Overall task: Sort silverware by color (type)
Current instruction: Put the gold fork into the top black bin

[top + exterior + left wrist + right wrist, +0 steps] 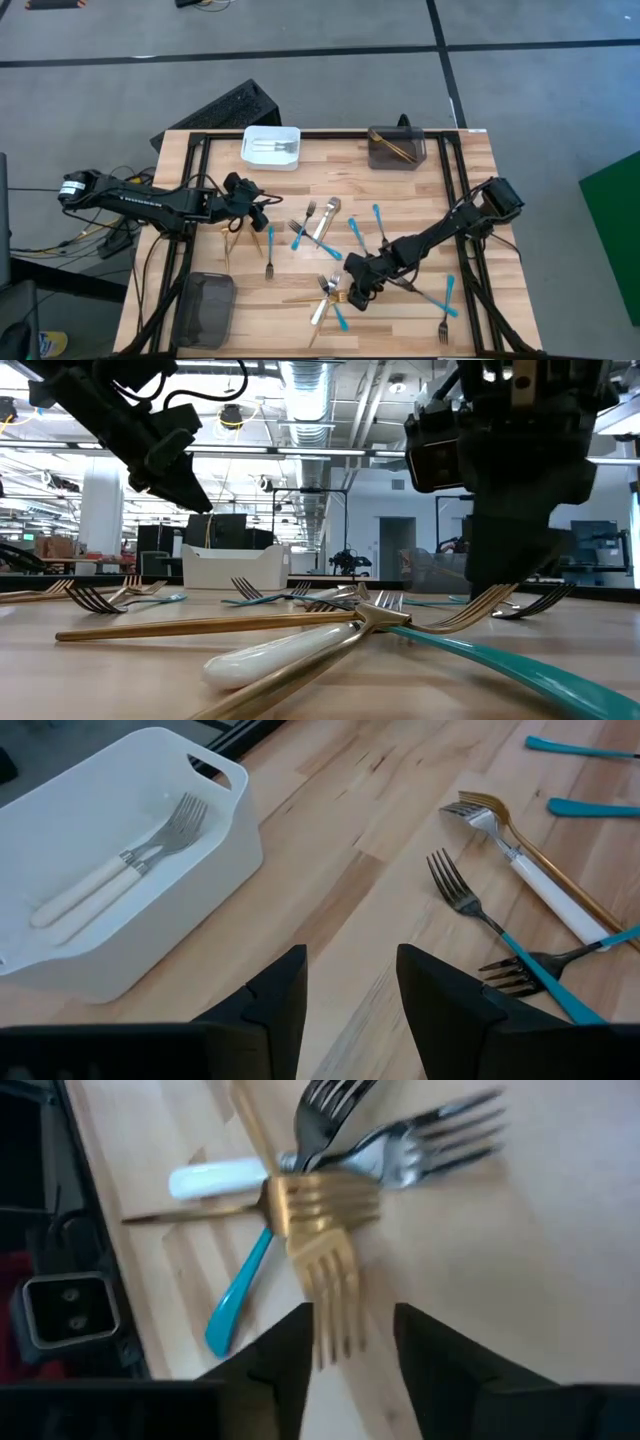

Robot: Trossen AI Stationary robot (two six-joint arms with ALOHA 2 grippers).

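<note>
Forks with blue, white and gold handles lie scattered on the wooden table. Near the front edge a gold fork lies crossed over a white-handled fork and a blue-handled piece. My right gripper is open and low over this pile, its fingers on either side of the gold fork's tine tips. My left gripper is open with nothing between its fingers. It hangs above the table's left part, near the white bin. My right gripper comes slanting down from the table's right side, along the gold fork, with the tine tips between its open fingers. I cannot tell whether a finger touches the tines. The fork lies flat on the pile.
The white bin at the far edge holds two white-handled forks. A dark bin at the far right holds gold pieces. A dark grey bin stands at the near left corner. More forks lie mid-table and near the right front.
</note>
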